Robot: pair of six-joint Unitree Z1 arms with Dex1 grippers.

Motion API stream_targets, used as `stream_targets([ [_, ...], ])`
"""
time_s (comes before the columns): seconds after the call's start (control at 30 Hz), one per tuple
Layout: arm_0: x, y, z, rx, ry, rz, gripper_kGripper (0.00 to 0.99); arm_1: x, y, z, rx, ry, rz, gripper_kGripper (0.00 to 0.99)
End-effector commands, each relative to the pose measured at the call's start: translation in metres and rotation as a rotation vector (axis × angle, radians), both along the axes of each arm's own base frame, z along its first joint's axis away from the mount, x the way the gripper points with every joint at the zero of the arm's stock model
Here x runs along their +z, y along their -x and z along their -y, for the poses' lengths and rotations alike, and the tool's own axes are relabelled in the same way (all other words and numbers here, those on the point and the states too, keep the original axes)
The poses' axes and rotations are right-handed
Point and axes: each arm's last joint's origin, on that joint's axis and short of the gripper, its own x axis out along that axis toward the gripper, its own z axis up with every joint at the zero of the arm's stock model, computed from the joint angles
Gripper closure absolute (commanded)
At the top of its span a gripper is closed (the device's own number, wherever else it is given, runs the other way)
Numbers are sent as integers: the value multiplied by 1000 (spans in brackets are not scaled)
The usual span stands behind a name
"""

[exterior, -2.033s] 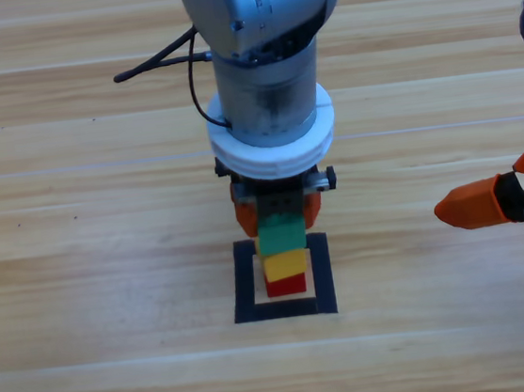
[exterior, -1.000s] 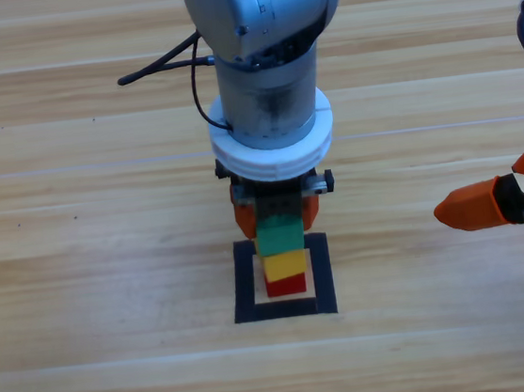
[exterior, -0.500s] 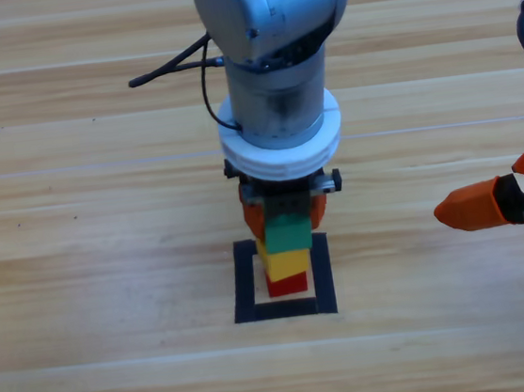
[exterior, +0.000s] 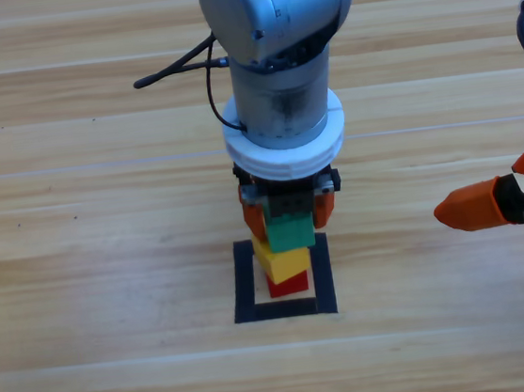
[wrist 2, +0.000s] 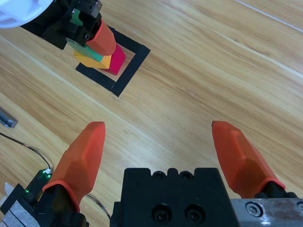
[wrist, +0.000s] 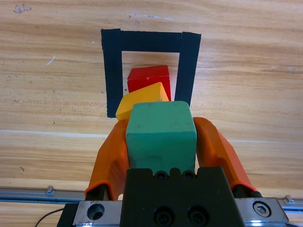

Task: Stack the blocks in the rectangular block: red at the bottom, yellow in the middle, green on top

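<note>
The red cube [exterior: 289, 286] rests inside the black tape outline [exterior: 244, 283]. On it sits the yellow cube [exterior: 281, 261], twisted and tilted toward the left. My left gripper [exterior: 289, 216] comes down from the top and is shut on the green cube [exterior: 291, 231], which overhangs the yellow one to the right. In the left wrist view the green cube [wrist: 161, 137] sits between the orange jaws, with the yellow cube [wrist: 138, 100] and the red cube [wrist: 147, 76] beyond it inside the outline [wrist: 111, 71]. My right gripper [wrist 2: 158, 127] waits open at the right edge, holding nothing.
A black cable [exterior: 172, 69] trails over the wooden table behind the left arm. The right gripper [exterior: 493, 187] hovers at the table's right side, well apart from the stack.
The left gripper has shifted to the right and a little back with the green cube in its jaws. The yellow cube has twisted and tilted on the red one. The right arm has held still.
</note>
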Motion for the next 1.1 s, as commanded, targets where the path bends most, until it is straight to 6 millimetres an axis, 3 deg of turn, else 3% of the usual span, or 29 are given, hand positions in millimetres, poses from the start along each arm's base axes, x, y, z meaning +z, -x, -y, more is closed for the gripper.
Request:
stream_targets([
  [0.03, -17, -9, -1, 30, -23, -32, 445, -20, -9, 1, -25, 64, -34, 0],
  [1.0, -1, -10, -4, -15, 7, -9, 442, -21, -9, 1, -23, 64, -37, 0],
  [1.1, 3, -11, -6, -16, 14, -3, 329, -21, -9, 1, -23, 65, -38, 0],
])
